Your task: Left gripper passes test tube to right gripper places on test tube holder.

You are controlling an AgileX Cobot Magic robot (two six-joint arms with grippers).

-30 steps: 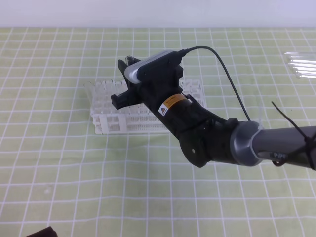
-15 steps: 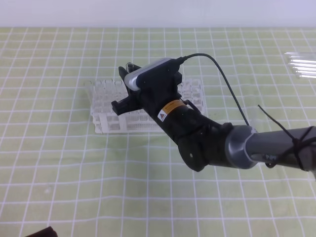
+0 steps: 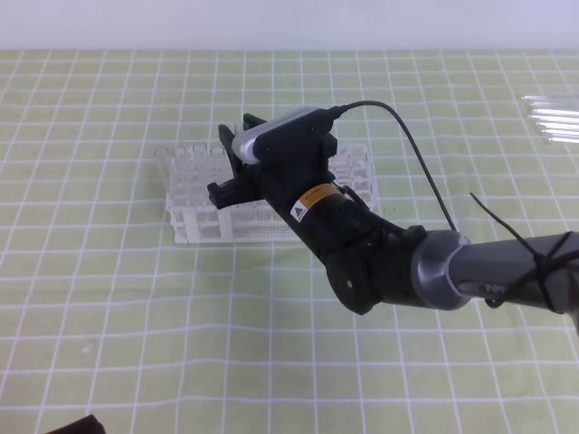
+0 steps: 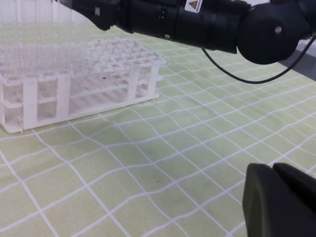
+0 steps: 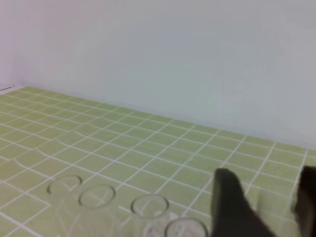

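The white test tube holder (image 3: 185, 212) stands left of centre on the checked mat, also in the left wrist view (image 4: 74, 74). My right gripper (image 3: 228, 161) hovers over the holder's back part. In its wrist view the right gripper (image 5: 266, 173) is open, with a blurred clear tube between its dark fingers (image 5: 229, 205). Just below and left of them stand clear test tube rims (image 5: 148, 205) in the holder; I cannot tell which tube was passed. Of my left gripper only a black scrap (image 3: 77, 425) shows at the bottom edge, and a black finger (image 4: 279, 202) low over the mat.
Spare clear tubes (image 3: 554, 117) lie at the far right edge of the mat. The right arm (image 3: 407, 267) stretches from the right across the middle, its black cable (image 3: 407, 117) looping above. A pale wall rises behind the table.
The right arm has shifted slightly right and settled lower over the holder. A clear rim seen at its fingertips earlier no longer shows clearly there.
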